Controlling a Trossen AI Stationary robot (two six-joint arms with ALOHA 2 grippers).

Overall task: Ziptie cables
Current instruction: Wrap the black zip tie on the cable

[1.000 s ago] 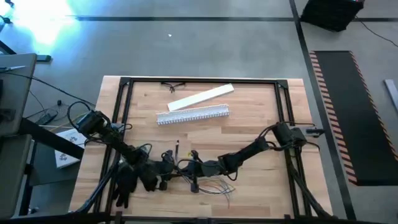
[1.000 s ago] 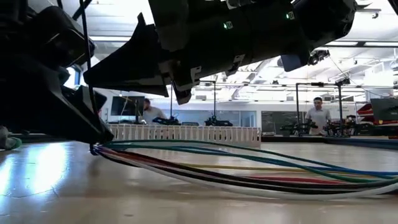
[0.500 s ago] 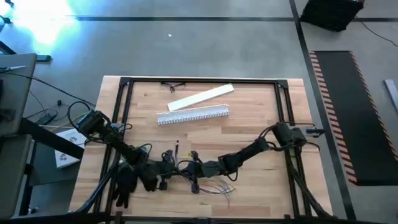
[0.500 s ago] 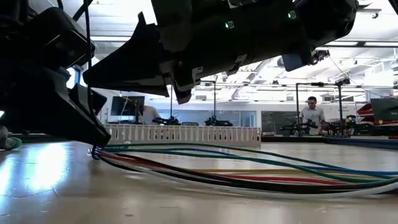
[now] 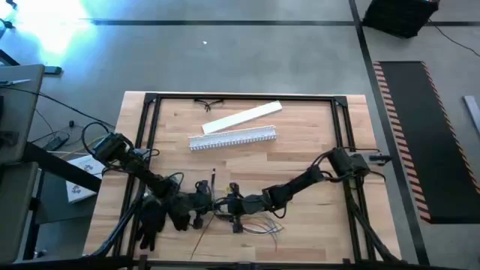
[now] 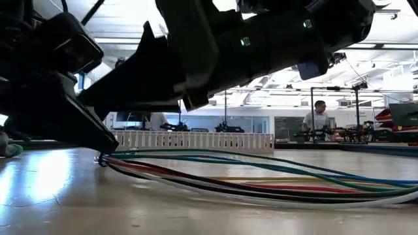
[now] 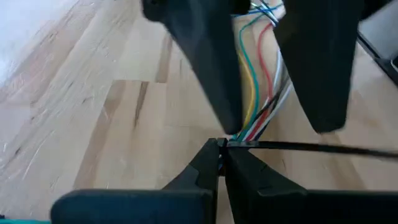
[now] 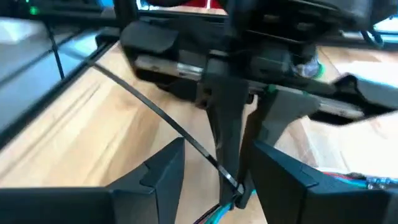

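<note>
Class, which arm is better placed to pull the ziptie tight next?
Likely right: the right end effector is open astride the ziptie, while the left end effector is shut, pinning the cables.

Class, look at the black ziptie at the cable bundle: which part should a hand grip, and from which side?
Grip the ziptie on its free straight tail, away from the cables, since the left hand is shut at its bundle end. The tail is a thin strap, so the open right hand should probably close across it from the side.
</note>
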